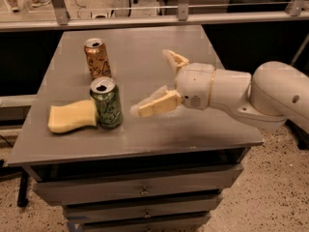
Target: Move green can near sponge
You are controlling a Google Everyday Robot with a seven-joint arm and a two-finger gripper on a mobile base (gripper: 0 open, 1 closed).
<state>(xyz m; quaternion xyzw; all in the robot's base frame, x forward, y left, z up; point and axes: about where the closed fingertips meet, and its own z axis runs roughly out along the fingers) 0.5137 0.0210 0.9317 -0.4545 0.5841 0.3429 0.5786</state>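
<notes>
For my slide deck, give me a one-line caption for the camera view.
Green can stands upright right beside the sponge on the table, with the open gripper apart from it.

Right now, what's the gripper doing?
Gripper: open, holding nothing, beside the slim green drink can, not touching it.

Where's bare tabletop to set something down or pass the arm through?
Bare: the far edge of the table behind the open gripper at centre-right, and the front strip before the sponge and green can. Crowded: the left side, where those two sit together with the orange can behind.
</notes>
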